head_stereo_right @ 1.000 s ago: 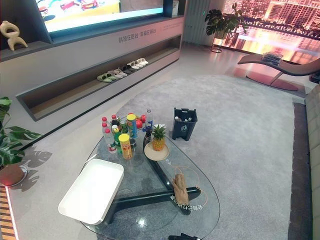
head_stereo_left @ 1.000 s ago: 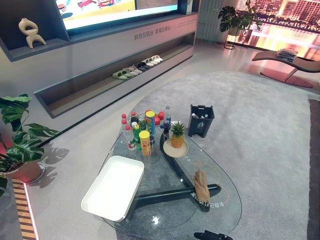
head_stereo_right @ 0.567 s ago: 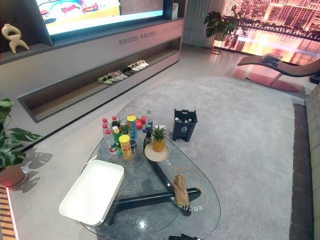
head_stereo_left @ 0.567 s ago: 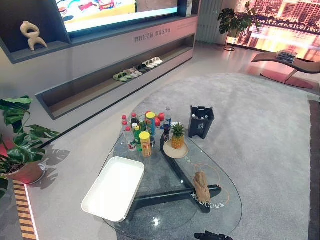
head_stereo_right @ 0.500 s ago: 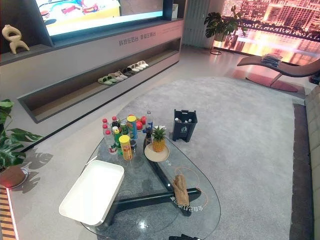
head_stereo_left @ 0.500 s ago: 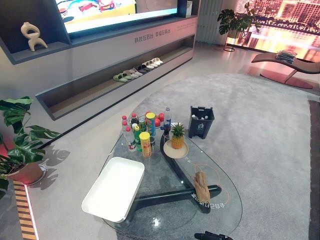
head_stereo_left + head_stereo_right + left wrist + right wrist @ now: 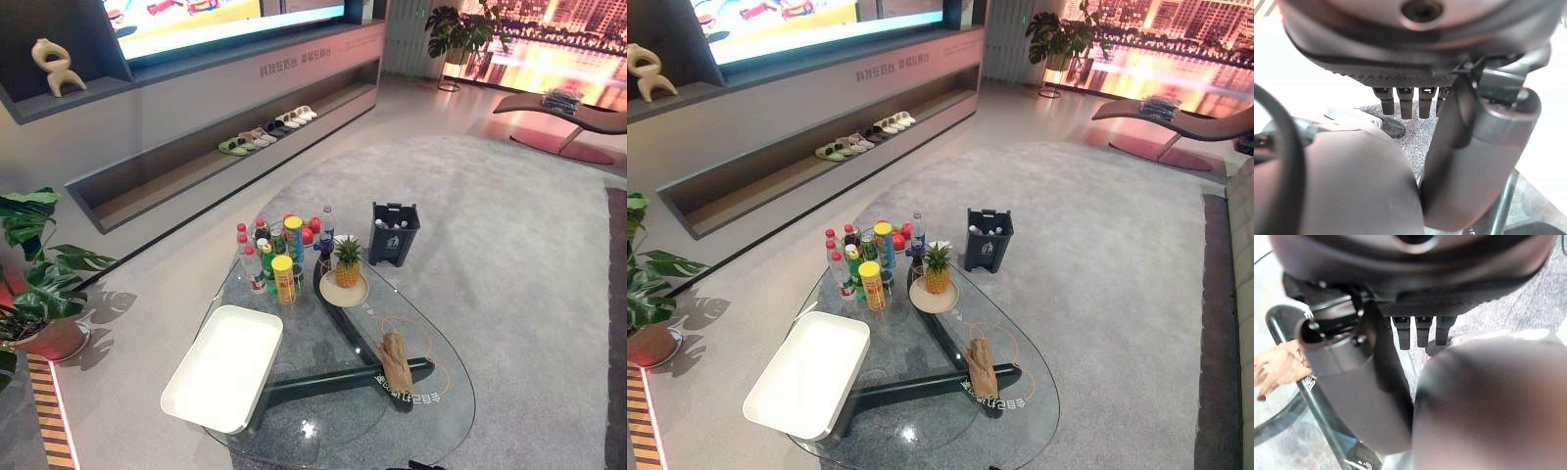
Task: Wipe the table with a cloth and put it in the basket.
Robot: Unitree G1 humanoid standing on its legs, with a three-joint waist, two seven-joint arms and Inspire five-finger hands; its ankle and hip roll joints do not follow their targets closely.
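Left robot hand (image 7: 1415,54) released: fingers (image 7: 1400,103) straight in a row, thumb (image 7: 1476,147) standing apart from them, grasping nothing and touching nothing. Right robot hand (image 7: 1415,284) equally slack, fingers (image 7: 1422,333) straight, thumb (image 7: 1352,382) apart, holding nothing.

Cloth (image 7: 395,360) brown and crumpled, lying on the glass surface (image 7: 338,431) near its right near edge, clear of both hands; seen on the glass past the right thumb in the right wrist view, untouched. White basket (image 7: 220,367) at the left near edge of the surface, well apart from the cloth.

Cluster of bottles (image 7: 269,257) at the far end, a pineapple (image 7: 347,262) on a plate (image 7: 345,292) just beside them. Dark bin (image 7: 394,235) on the carpet (image 7: 509,245) beyond the far edge.
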